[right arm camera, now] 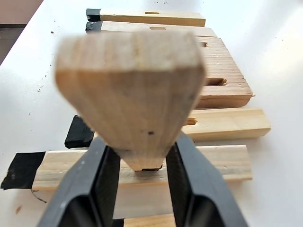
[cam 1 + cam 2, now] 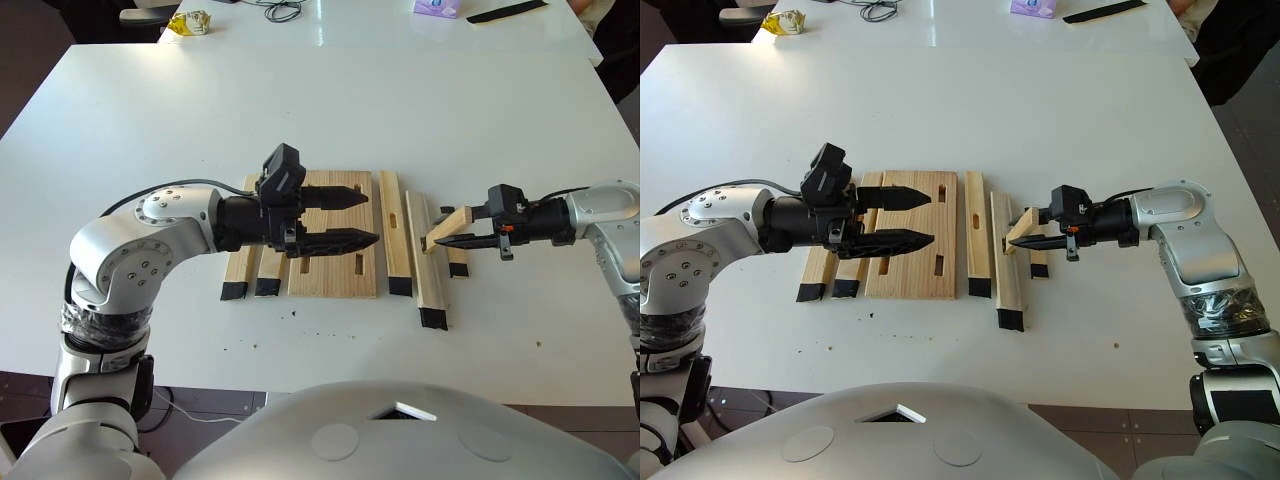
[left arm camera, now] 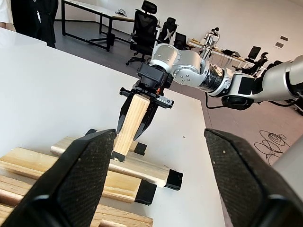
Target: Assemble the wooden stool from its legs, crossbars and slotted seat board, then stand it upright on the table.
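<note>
Lying nearest on the white table (image 2: 300,110), one black-tipped leg (image 2: 430,285) sits beside a second leg (image 2: 392,235), both right of the slotted seat board (image 2: 330,275). Two more legs (image 2: 243,268) lie along the board's left edge. Left gripper (image 2: 372,217) hovers over the board, fingers apart, holding nothing. Right gripper (image 2: 432,241), beside the nearest leg's middle, is clamped on a short crossbar (image 2: 450,221) that is tilted off the table. Another short piece (image 2: 457,262) lies below it.
</note>
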